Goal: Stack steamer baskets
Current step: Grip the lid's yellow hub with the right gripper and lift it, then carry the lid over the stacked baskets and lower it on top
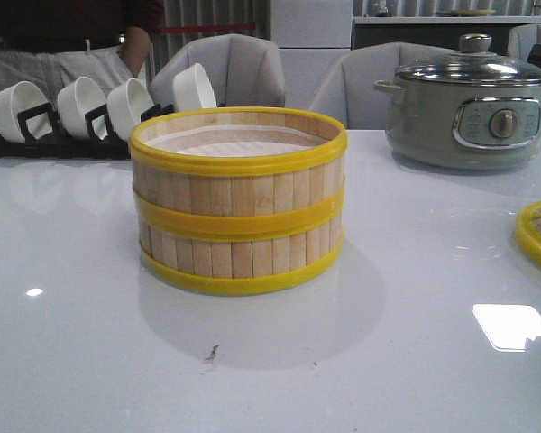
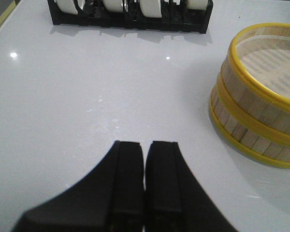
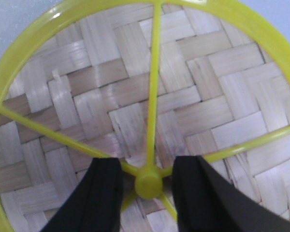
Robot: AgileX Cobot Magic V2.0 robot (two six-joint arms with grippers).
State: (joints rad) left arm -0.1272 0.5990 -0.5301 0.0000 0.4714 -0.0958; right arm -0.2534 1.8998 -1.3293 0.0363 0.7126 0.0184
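Two steamer baskets (image 1: 239, 203) stand stacked in the middle of the white table, open at the top, with no lid on. They also show in the left wrist view (image 2: 261, 101). The woven bamboo lid (image 1: 539, 236) lies on the table at the right edge of the front view. In the right wrist view my right gripper (image 3: 147, 181) is open just over the lid (image 3: 183, 96), one finger on each side of its yellow centre knob (image 3: 148, 183), with a gap on both sides. My left gripper (image 2: 145, 154) is shut and empty, above bare table left of the baskets.
A black rack of white bowls (image 1: 72, 113) stands at the back left, and also shows in the left wrist view (image 2: 130, 14). A grey electric pot with a glass lid (image 1: 469, 104) stands at the back right. Chairs and a person are behind the table.
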